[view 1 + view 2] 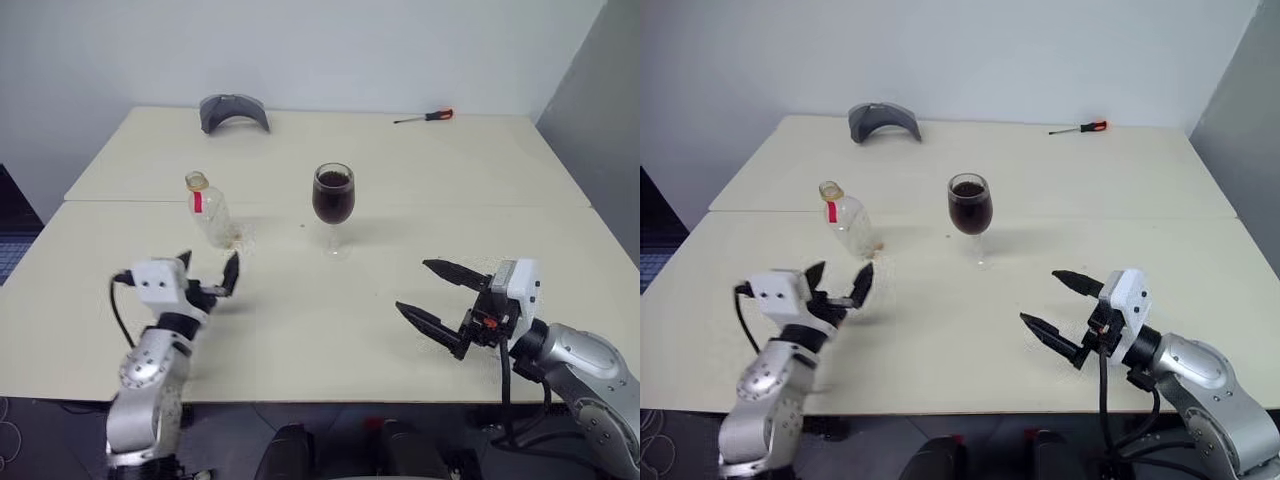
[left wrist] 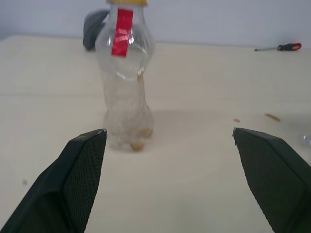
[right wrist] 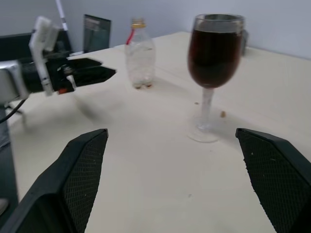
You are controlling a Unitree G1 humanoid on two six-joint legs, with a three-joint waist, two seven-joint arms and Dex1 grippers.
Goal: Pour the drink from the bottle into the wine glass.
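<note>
The bottle (image 1: pixel 210 211) stands upright on the table, clear and nearly empty, with a red label strip at its neck and a few brown drops at its base (image 2: pixel 137 144). To its right stands the wine glass (image 1: pixel 333 205), its bowl filled with the dark drink (image 3: pixel 214 56). My left gripper (image 1: pixel 208 273) is open just in front of the bottle, apart from it, with nothing between its fingers. My right gripper (image 1: pixel 436 297) is open near the table's front right, in front of the glass and well short of it, holding nothing.
A grey curved object (image 1: pixel 234 110) lies at the table's far edge behind the bottle. A screwdriver with a red handle (image 1: pixel 426 117) lies at the far right. Small brown spots (image 2: pixel 272 117) mark the table (image 1: pixel 320 330) near the bottle and the glass.
</note>
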